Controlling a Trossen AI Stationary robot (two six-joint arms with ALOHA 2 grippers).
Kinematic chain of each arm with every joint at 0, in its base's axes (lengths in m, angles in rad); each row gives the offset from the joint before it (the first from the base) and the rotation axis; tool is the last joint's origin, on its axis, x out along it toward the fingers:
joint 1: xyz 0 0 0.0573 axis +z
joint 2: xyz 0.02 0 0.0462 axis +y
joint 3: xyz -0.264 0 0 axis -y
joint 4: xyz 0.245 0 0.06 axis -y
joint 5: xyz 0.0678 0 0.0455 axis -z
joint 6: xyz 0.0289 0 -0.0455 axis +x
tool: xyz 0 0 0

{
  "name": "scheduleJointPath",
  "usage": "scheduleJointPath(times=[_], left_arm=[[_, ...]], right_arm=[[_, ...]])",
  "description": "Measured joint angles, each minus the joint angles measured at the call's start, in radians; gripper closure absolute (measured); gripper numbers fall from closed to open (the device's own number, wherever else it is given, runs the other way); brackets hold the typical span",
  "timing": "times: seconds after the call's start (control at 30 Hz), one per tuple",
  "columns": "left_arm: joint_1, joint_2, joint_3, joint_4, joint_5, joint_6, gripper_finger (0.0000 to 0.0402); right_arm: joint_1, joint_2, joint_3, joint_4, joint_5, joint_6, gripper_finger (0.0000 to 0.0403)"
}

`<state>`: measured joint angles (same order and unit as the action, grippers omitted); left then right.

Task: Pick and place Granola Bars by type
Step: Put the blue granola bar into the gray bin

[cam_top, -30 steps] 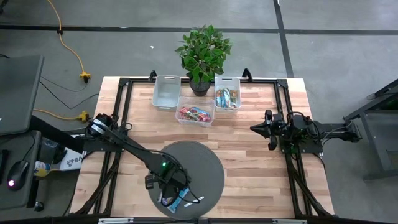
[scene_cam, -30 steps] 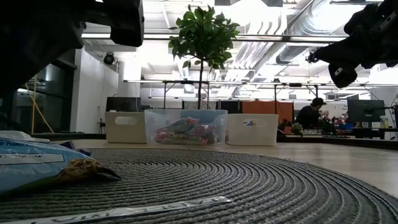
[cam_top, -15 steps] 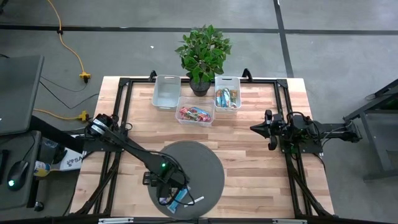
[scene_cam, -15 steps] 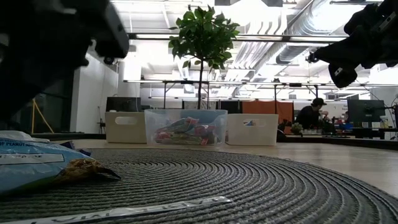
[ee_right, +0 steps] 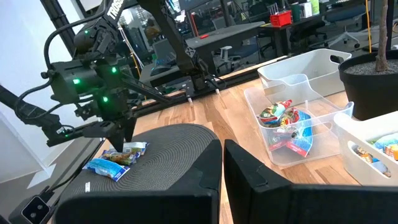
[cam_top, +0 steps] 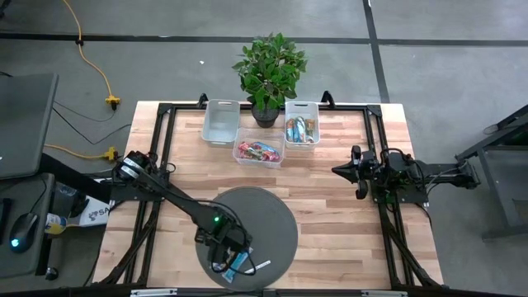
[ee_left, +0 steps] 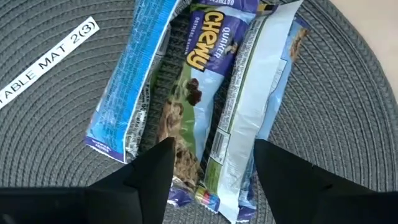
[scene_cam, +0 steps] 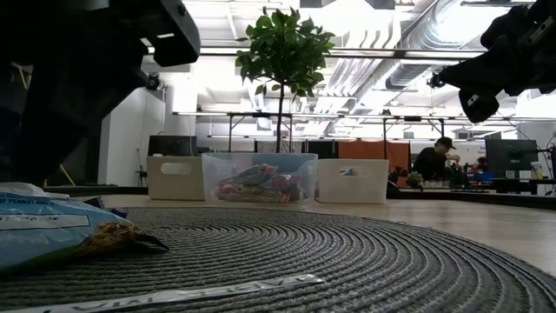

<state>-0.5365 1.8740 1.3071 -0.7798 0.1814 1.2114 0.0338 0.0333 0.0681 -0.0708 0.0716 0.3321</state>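
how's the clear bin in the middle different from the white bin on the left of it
The clear plastic bin is see-through and holds a heap of red and pink wrapped bars; the white plastic bin is opaque and looks empty. The clear bin sits nearer the round grey woven mat, the white bin nearer the table's far edge. Both are open-topped rectangular tubs.

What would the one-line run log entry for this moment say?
left gripper: open, over granola bars on round mat | right gripper: shut, waiting at table's right | clear bin: red bars | right white bin: filled
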Motion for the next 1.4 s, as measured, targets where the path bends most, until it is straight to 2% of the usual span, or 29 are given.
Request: scheduleJointPath(times=[0.23,1.1,1.23,1.4], left_arm=[[0.000,0.000,-0.035,-0.002,0.023,0.041,0.0189],[0.000,-0.001,-0.125,0.072,0.020,0.041,0.0190],[0.000,-0.001,-0.126,0.074,0.021,0.041,0.0213],[0.000,-0.001,-0.126,0.074,0.021,0.040,0.0268]], right_arm=[[0.000,0.000,0.000,0.000,0.000,0.000,0.0402],[0.000,0.000,0.000,0.000,0.000,0.000,0.0402],[0.000,0.000,0.000,0.000,0.000,0.000,0.0402],[0.000,0.000,0.000,0.000,0.000,0.000,0.0402]])
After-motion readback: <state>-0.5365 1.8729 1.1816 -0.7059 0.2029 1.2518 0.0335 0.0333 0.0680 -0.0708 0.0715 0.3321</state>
